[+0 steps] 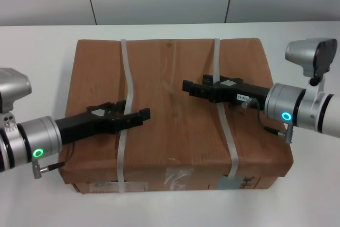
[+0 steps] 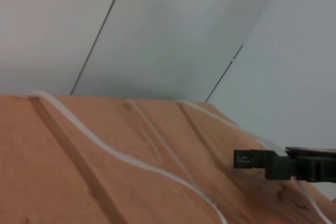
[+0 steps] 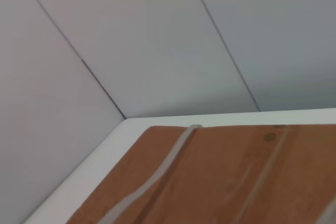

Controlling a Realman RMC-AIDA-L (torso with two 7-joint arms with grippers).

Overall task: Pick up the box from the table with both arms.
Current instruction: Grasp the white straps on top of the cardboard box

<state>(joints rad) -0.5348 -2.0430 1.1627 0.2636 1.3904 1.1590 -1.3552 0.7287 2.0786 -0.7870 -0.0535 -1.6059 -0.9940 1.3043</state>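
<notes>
Both tools over the box top, nothing gripped yet, box flat on the desk.

From my seat: white desk carries the paper-wrapped cardboard box, lying flat, centred, labels on the near side facing me. Two whitish straps run front to back, left strap and right strap. Left tool reaches in from the left, tip just past the left strap, low over the top face. Right tool comes in from the right across the right strap, pointing at the left one; it also shows in the left wrist view. Both tools are spread open. My guess is they sit near the straps because those are the only hookable feature on such a wide flat box. Lift not yet started.
</notes>
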